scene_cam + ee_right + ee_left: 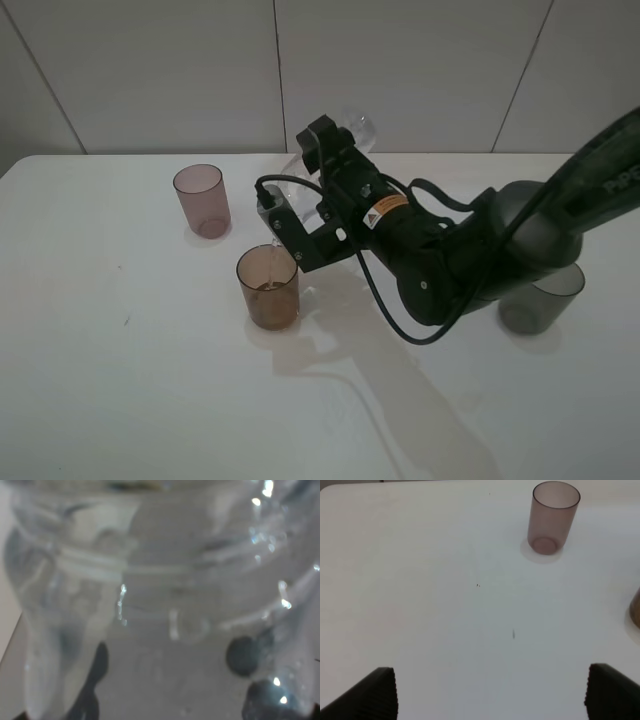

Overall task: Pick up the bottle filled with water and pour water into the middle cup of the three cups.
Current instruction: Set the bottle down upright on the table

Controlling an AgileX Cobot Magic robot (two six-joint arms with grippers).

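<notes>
Right gripper [305, 190] clamped on small clear plastic bottle [357, 127], tipped neck-down over translucent amber-brown plastic tumbler [268, 288], between mauve-pink tumbler [202, 200] and grey tumbler [540, 300]. Thin stream falling in: pouring step. Next, likely levelling bottle before overflow. Left gripper [492, 695] spread wide, empty.

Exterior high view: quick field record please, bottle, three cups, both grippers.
bottle: tipped, neck down toward middle cup, held in right gripper
middle cup: amber, upright, below the bottle's neck
pink cup: upright, looks empty
grey cup: upright, partly hidden behind right arm
left gripper: jaws open, holding nothing, over bare table
</notes>
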